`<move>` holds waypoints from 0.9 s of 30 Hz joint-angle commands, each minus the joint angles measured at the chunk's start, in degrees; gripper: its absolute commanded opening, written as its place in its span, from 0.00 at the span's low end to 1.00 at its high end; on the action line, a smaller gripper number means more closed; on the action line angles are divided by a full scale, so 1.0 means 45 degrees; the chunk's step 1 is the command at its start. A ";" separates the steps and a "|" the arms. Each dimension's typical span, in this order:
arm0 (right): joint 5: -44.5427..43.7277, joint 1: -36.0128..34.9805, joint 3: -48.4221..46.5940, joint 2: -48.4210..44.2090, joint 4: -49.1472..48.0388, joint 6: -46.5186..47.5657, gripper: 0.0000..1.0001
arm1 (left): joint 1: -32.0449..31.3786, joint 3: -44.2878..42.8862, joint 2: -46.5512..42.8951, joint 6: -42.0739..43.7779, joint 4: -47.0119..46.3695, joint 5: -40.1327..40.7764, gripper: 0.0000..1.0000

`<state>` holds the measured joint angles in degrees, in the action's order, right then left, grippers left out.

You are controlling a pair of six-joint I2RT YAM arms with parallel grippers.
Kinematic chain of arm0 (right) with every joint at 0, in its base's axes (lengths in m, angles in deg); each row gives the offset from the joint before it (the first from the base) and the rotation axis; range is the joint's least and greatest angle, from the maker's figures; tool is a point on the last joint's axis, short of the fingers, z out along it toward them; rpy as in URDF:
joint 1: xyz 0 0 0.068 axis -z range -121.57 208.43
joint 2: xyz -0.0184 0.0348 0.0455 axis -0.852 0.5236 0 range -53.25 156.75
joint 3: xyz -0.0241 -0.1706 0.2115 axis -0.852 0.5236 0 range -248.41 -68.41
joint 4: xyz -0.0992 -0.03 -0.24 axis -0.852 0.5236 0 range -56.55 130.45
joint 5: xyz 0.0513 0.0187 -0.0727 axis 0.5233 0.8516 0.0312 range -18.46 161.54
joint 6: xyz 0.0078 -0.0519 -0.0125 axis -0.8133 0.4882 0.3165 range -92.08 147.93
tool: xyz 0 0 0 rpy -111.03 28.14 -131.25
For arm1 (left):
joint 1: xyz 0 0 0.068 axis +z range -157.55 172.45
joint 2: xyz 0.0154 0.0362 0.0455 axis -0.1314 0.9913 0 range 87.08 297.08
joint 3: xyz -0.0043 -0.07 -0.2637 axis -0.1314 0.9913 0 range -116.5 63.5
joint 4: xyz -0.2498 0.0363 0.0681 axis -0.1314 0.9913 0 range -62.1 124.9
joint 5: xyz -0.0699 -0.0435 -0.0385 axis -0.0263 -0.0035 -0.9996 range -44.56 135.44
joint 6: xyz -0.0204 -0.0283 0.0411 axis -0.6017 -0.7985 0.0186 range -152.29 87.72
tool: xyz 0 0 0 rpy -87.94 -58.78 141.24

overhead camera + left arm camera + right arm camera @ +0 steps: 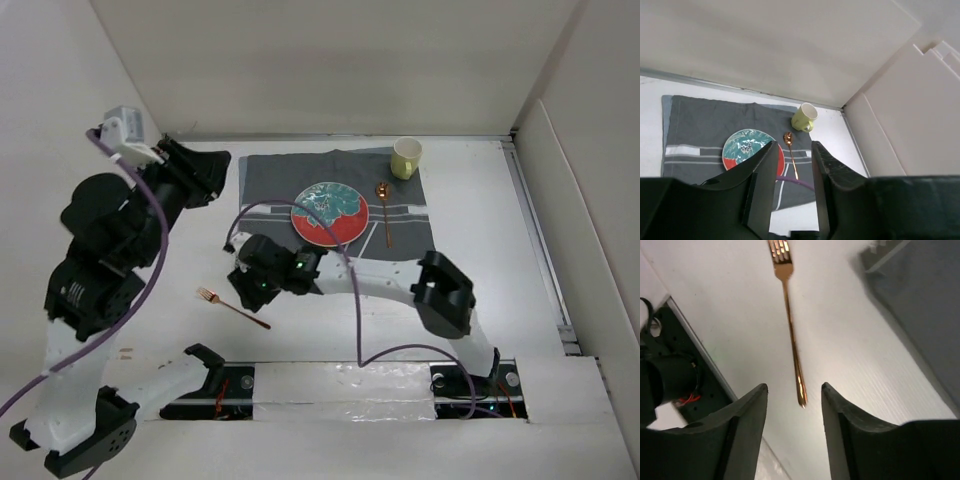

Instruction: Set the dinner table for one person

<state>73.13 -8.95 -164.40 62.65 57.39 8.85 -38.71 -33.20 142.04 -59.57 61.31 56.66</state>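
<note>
The white dinner table (480,270) carries a dark grey striped placemat (270,180). On the mat lie a teal and red plate (327,214) and, to its right, a copper spoon (385,215); a yellow-green mug (406,157) stands at the mat's back right corner. A copper fork (232,307) lies on bare table left of the mat's front. My right gripper (794,387) hovers open over the fork (788,315), whose handle end sits just ahead of the fingertips, untouched. My left gripper (793,146) is raised at the back left, open and holding nothing, looking down on plate (747,148), spoon (790,150) and mug (804,117).
White panels wall the table at the back and right (580,200). A purple cable (352,300) loops over the right arm, another (150,230) along the left arm. The arm bases and taped mounting strip (340,385) run along the near edge.
</note>
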 commanded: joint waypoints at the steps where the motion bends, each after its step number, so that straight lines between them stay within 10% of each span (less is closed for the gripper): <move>1: -0.0782 -0.0437 -0.1655 0.1289 0.0011 0.0525 0.57 | -0.0049 -0.0385 -0.0668 -0.0225 0.1090 0.0396 0.31; 16: -0.2285 -0.1512 -0.7888 0.6705 0.1554 0.1191 0.61 | -0.0282 0.0299 -0.1412 -0.0146 0.2947 0.0143 0.34; 27: -0.4352 -0.2098 -0.6385 0.6668 0.1456 0.1056 0.21 | -0.0400 0.0591 -0.1764 -0.0030 0.2908 0.0572 0.34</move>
<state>58.02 -17.01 -195.96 92.94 61.44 13.73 -40.22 -30.99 134.67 -60.36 75.80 58.26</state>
